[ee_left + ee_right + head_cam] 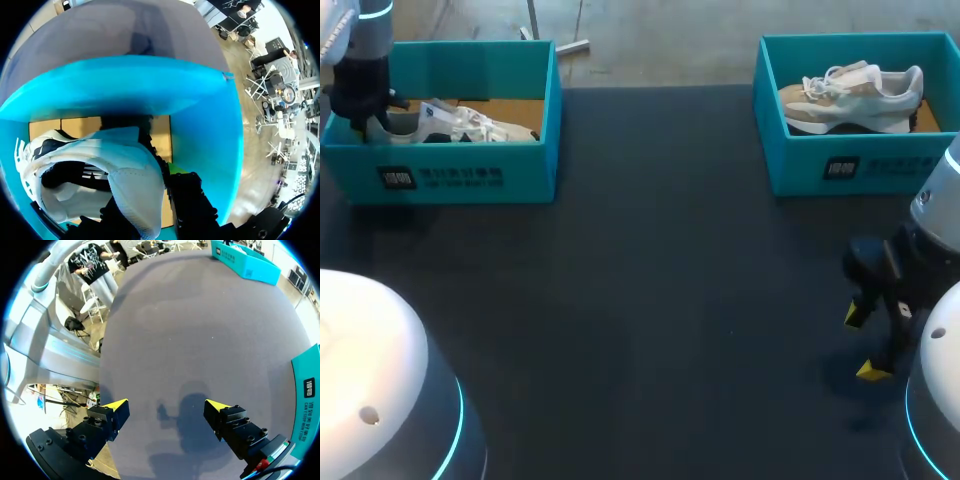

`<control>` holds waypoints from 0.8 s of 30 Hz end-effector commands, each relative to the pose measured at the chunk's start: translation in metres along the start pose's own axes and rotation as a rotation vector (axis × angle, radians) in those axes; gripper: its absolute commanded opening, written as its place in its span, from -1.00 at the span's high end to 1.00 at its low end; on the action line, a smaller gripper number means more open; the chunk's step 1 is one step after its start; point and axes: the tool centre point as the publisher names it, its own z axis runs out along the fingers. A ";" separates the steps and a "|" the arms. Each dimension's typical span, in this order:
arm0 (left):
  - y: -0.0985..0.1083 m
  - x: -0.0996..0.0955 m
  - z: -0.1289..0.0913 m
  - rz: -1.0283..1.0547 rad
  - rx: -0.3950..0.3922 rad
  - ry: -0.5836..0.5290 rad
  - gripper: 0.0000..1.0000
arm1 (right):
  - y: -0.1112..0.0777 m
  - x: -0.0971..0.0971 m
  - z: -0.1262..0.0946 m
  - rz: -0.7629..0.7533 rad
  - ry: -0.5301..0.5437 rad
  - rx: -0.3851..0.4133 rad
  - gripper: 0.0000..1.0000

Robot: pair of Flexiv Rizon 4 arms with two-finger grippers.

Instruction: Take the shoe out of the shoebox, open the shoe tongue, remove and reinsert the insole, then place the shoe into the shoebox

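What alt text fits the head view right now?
The left tool is down in the left teal shoebox at the heel of a white-and-navy shoe. The right tool hangs open over the dark table, near a second shoebox holding a beige shoe.

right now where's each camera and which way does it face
Head: above and behind, looking down on black table; both arms show.
Left wrist: facing into teal cardboard shoebox at white mesh sneaker, left claw at its heel.
Right wrist: facing the table, open right claw showing.
Shared: head and left wrist show that sneaker.
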 end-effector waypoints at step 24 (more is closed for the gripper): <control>0.001 -0.007 0.017 0.027 0.005 0.005 0.68 | 0.000 0.001 0.001 0.001 -0.002 0.001 -1.00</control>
